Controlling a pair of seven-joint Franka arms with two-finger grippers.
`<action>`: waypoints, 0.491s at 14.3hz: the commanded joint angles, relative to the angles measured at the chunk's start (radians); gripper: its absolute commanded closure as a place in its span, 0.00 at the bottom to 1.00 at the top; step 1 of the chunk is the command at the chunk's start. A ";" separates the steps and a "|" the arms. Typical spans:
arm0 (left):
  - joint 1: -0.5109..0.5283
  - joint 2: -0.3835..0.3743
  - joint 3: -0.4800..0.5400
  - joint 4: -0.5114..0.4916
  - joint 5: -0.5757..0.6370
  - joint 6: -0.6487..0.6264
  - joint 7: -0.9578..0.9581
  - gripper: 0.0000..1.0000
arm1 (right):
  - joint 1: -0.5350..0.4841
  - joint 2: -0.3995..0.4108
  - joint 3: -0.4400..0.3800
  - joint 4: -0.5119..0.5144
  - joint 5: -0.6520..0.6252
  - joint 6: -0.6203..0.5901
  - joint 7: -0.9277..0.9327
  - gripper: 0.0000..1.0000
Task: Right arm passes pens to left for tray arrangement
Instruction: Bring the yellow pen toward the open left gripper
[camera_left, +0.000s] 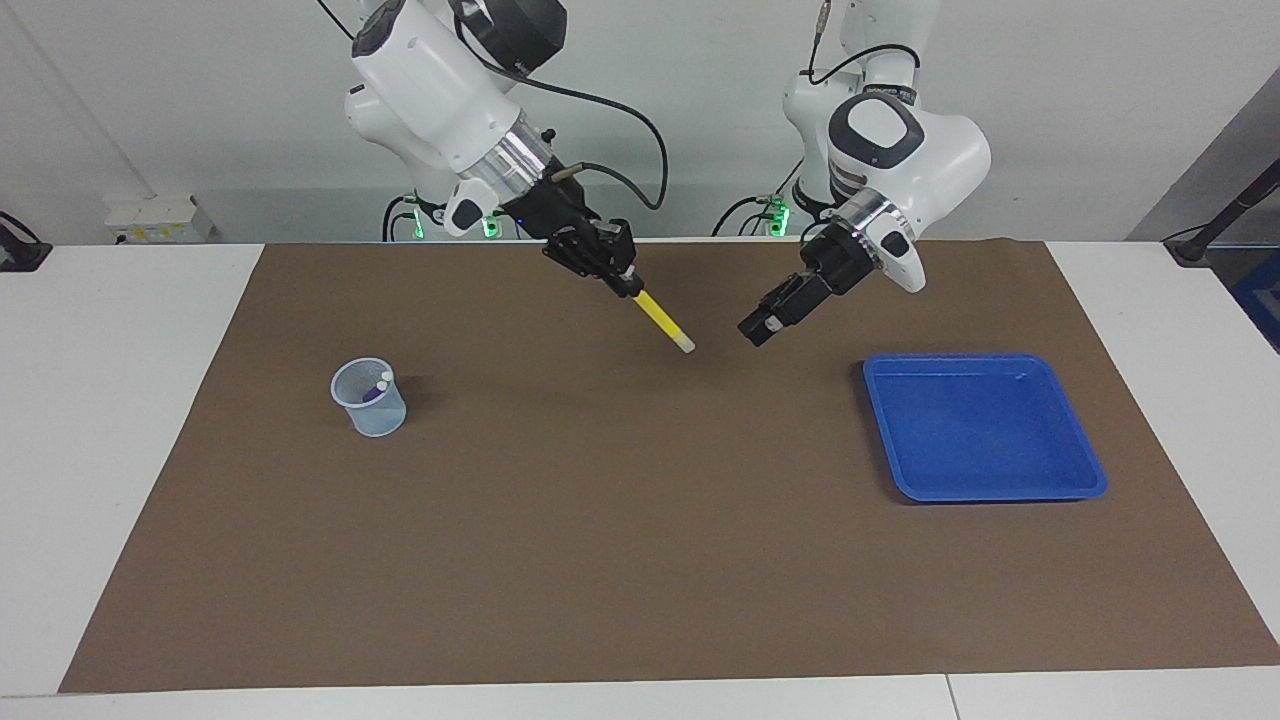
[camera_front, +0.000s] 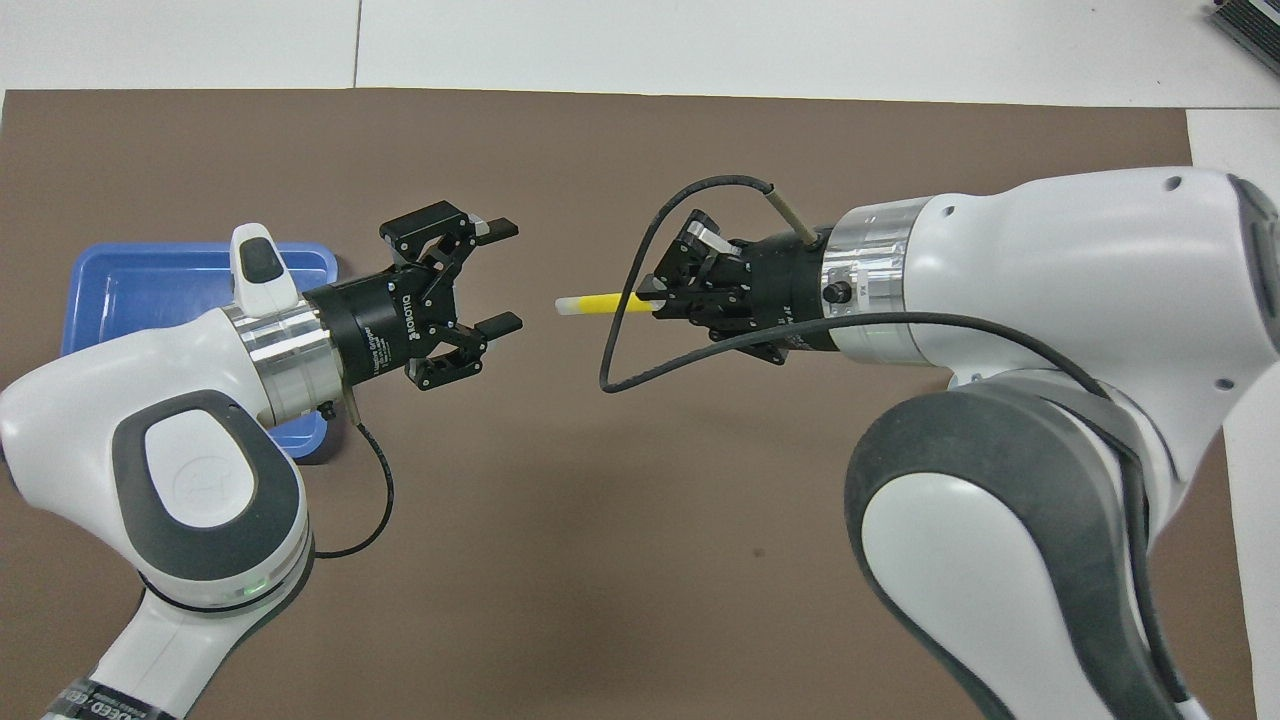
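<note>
step: handover; my right hand grips the yellow pen, tip toward nine o'clock overhead.
next: slide it between my left hand's wide-spread fingers.

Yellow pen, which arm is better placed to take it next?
Left. The left gripper has open jaws facing the yellow pen, whose pale tip points into them. The right gripper already holds it.

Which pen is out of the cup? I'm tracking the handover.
The yellow pen, gripped by the shut right gripper above the mat; the other pens stand in the light blue cup.
</note>
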 joint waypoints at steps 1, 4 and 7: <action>-0.034 -0.006 0.013 -0.010 -0.032 0.037 -0.049 0.01 | 0.027 -0.025 -0.001 -0.052 0.058 0.083 0.029 1.00; -0.042 -0.006 0.013 -0.010 -0.047 0.038 -0.050 0.04 | 0.029 -0.026 -0.001 -0.060 0.058 0.087 0.029 1.00; -0.054 -0.007 0.013 -0.010 -0.067 0.040 -0.065 0.09 | 0.029 -0.026 -0.001 -0.061 0.058 0.087 0.029 1.00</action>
